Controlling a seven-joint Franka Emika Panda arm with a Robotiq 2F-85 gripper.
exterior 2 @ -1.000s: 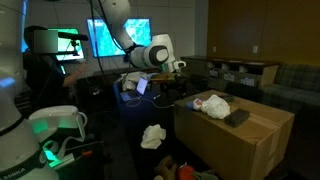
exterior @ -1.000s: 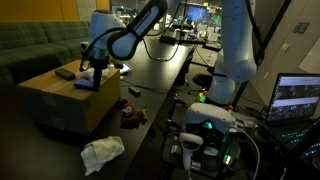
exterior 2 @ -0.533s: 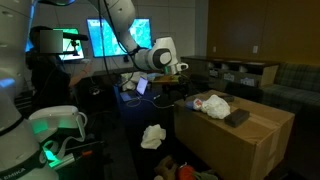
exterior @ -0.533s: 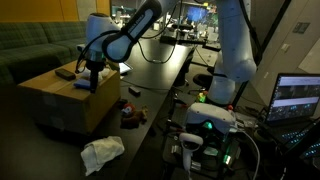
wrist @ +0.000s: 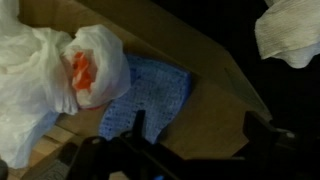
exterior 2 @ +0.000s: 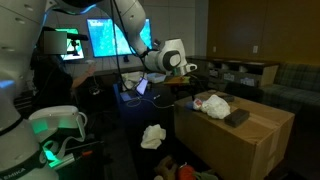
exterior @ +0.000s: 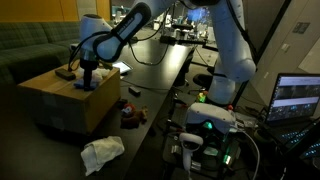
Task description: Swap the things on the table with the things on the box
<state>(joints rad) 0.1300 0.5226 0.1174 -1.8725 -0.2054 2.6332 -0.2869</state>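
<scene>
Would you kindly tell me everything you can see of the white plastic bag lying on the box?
The bag is thin, crumpled, translucent white plastic, bunched around something orange that shows through one side. It lies slumped on top of the cardboard box, resting against and partly over the edge of a blue cloth. Nothing is gripping it.

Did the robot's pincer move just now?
Yes. In an exterior view the pincer slid left, farther in over the top of the cardboard box.
</scene>
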